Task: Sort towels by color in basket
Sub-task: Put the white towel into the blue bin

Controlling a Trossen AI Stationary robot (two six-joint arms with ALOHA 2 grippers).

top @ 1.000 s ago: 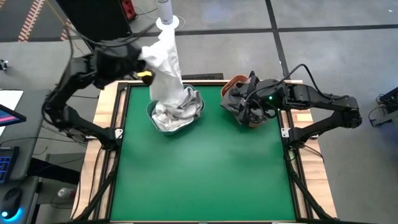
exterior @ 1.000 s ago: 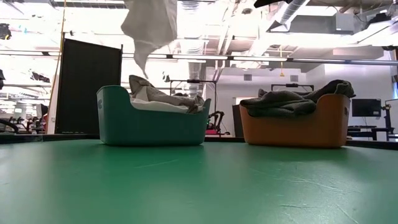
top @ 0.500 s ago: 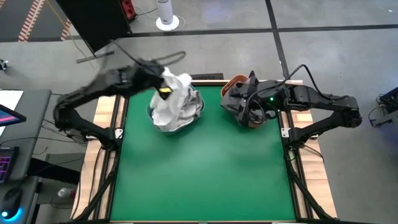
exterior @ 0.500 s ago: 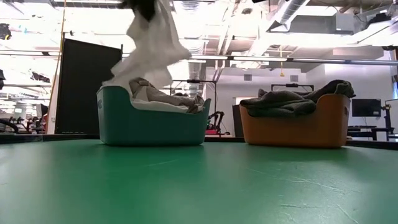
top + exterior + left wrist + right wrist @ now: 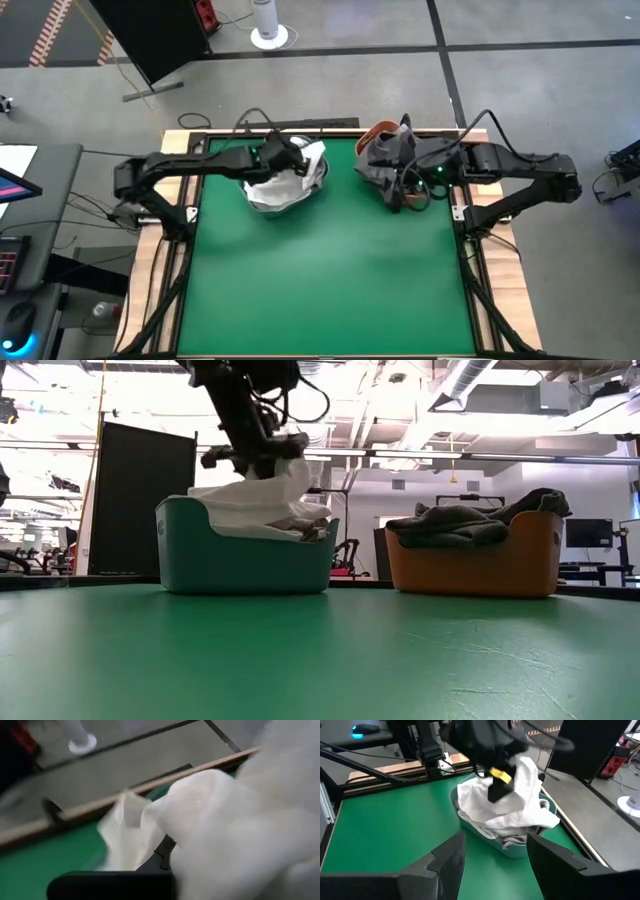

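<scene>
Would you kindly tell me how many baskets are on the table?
2: a teal basket at the back left holding light towels, an orange basket at the back right holding grey towels.

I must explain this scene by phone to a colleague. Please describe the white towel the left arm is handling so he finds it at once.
On the green table two small baskets stand at the far edge: a teal plastic basket and an orange plastic basket. The white cloth towel is heaped in the teal one, under the left gripper. The orange basket holds only dark grey cloth.

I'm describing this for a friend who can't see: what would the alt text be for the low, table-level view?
A dark robot arm's left gripper presses a white towel into a teal basket on a green table. Beside it, apart, an orange basket holds dark grey towels.
</scene>
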